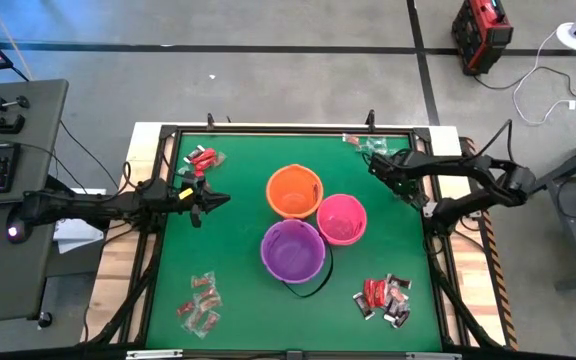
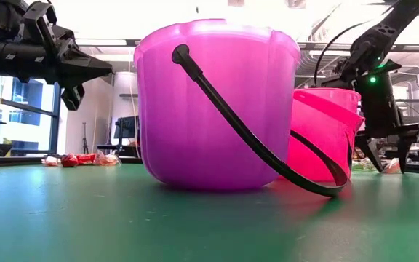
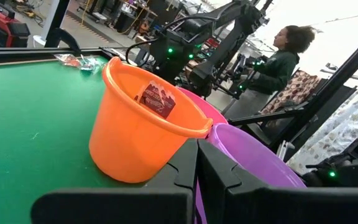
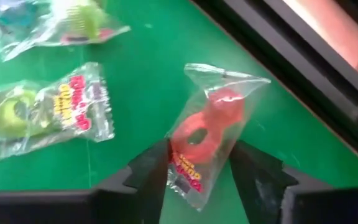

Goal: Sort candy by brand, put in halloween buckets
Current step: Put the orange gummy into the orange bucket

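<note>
Three buckets stand mid-table: orange [image 1: 294, 190], pink [image 1: 341, 218] and purple [image 1: 292, 250]. A dark red label is stuck inside the orange bucket [image 3: 135, 124], on its wall. My left gripper [image 1: 213, 203] is shut and empty, level, left of the orange bucket and pointing at it. My right gripper [image 1: 383, 165] is at the far right corner, beside the green-and-clear candies [image 1: 358, 143], and is closing on a red-and-clear ring candy [image 4: 201, 137]. Other candy piles lie far left [image 1: 203, 158], near left [image 1: 200, 305] and near right [image 1: 383, 298]. My right gripper [image 4: 199, 149] has the red-and-clear candy between its two fingers, at the wrapper's printed end [image 4: 188, 171]. The fingers come from above, slanting down. The ring and the clear sealed end [image 4: 225, 78] stick out past the fingertips. It still lies on the table.
The purple bucket's black handle [image 1: 313, 285] lies on the green mat toward the near edge. Two green-and-clear candies [image 4: 42, 109] lie next to the red-and-clear one. The table's black frame [image 4: 303, 68] runs close behind the right gripper. A person [image 3: 284, 56] stands beyond the table.
</note>
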